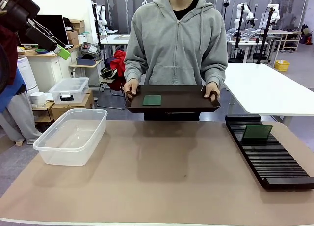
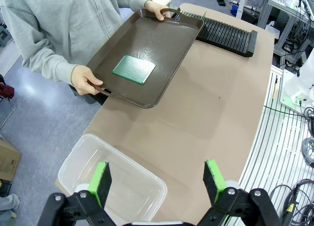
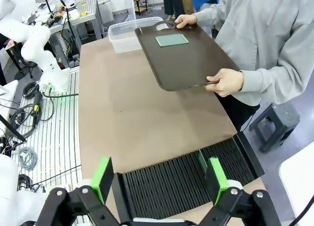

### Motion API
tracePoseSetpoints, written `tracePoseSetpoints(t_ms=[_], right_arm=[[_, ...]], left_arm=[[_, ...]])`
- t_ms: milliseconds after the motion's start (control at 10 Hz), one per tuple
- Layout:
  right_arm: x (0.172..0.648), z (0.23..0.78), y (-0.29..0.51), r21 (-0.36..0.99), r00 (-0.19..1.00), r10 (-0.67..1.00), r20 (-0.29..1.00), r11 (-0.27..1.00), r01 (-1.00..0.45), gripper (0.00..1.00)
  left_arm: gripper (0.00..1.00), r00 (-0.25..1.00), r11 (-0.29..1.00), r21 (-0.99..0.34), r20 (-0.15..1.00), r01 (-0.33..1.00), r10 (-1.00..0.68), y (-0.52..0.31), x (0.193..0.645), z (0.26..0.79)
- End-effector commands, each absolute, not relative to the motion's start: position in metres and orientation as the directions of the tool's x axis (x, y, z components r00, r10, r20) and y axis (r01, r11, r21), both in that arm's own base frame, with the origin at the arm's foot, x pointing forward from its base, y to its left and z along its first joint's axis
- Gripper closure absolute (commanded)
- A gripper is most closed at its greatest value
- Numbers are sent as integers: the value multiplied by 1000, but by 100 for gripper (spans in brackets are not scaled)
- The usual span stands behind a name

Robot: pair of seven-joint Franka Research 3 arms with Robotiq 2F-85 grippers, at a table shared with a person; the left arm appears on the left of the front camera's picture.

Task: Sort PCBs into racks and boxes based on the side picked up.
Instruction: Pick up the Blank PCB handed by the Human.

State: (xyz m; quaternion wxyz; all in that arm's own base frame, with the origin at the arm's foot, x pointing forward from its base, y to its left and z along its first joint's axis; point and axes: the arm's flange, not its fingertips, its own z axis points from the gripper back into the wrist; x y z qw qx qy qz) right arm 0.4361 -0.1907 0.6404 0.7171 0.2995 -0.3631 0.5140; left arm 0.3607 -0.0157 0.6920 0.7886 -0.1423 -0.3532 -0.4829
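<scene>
A person at the far side holds a dark brown tray (image 1: 191, 104) (image 2: 162, 39) (image 3: 196, 64) in both hands above the table edge. One green PCB (image 1: 151, 100) (image 2: 134, 69) (image 3: 171, 40) lies flat on the tray. Another PCB (image 1: 257, 132) stands upright in the long black rack (image 1: 274, 159) (image 2: 223, 34) (image 3: 167, 186) at the right. The clear box (image 1: 71, 135) (image 2: 83, 157) (image 3: 122, 32) sits at the left with nothing in it. My left gripper (image 2: 157, 184) (image 1: 59, 46) hangs open high above the box. My right gripper (image 3: 159, 179) hangs open above the rack.
The brown table mat (image 1: 162, 177) lies bare between box and rack. A smaller lidded clear box (image 1: 68, 90) sits on cartons beyond the table's left. A white table (image 1: 265, 88) stands behind the rack. The person's hands (image 2: 86, 81) (image 3: 225, 81) grip the tray's ends.
</scene>
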Motion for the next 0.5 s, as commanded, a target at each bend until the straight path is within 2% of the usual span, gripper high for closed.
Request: tracePoseSetpoints(t_ms=[0,400], right_arm=[[432,639,-187,44,205,517,831,307,-951,0],[432,639,-187,44,205,517,831,307,-951,0]], left_arm=[[0,281,494,120,696,861,-660,-16,361,690],[0,281,494,120,696,861,-660,-16,361,690]])
